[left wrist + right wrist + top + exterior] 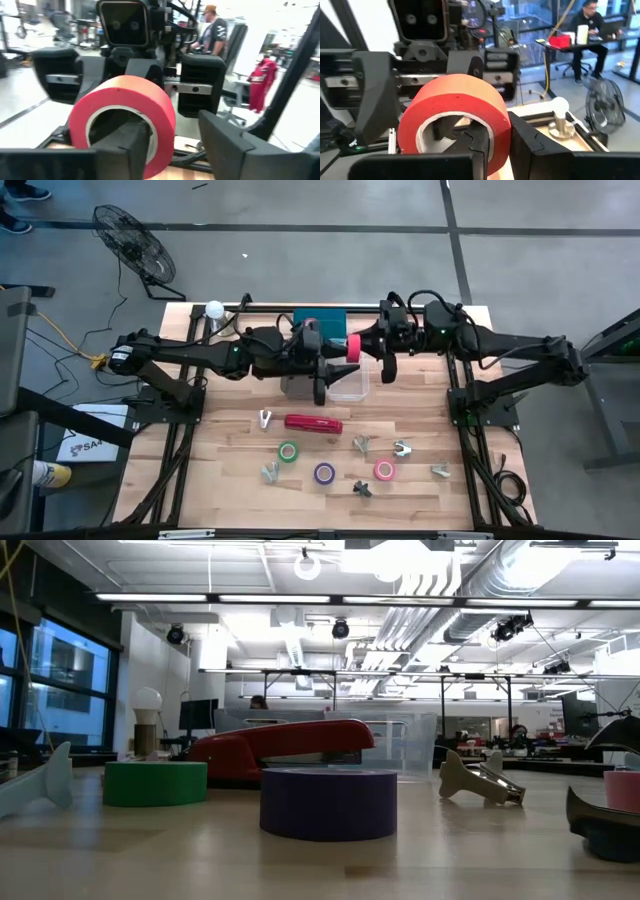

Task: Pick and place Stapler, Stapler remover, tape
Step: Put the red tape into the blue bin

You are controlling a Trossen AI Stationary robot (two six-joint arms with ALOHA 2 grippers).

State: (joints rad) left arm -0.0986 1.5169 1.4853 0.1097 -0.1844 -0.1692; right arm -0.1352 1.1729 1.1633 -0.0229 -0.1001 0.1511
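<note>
A red tape roll (pixel 353 347) hangs in the air between my two grippers, over a clear bin (pixel 345 383). My right gripper (pixel 497 150) is shut on it. My left gripper (pixel 180 150) faces it from the other side and is open: one finger (pixel 125 142) stands inside the roll's core, the other (pixel 235 145) stands off its outer side. The red stapler (pixel 313 423) lies flat on the table. Green (pixel 288 451), purple (pixel 324 473) and pink (pixel 384 470) tape rolls lie flat nearer the front. Several staple removers (pixel 362 443) are scattered among them. My right gripper pinches the roll's wall (pixel 495 135), with one finger (pixel 470 145) inside the pale core and one (pixel 530 145) on the red outer side. It comes in level from the table's right. The roll is lifted clear and stands on edge. My left gripper has one finger inside the core; whether that finger touches the roll cannot be told.
A teal box (pixel 320 317) sits behind the clear bin. A white bulb-like object (pixel 213 310) stands at the far left corner of the table. In the low view the purple roll (pixel 328 802), the green roll (pixel 155 783) and the stapler (pixel 280 745) fill the foreground.
</note>
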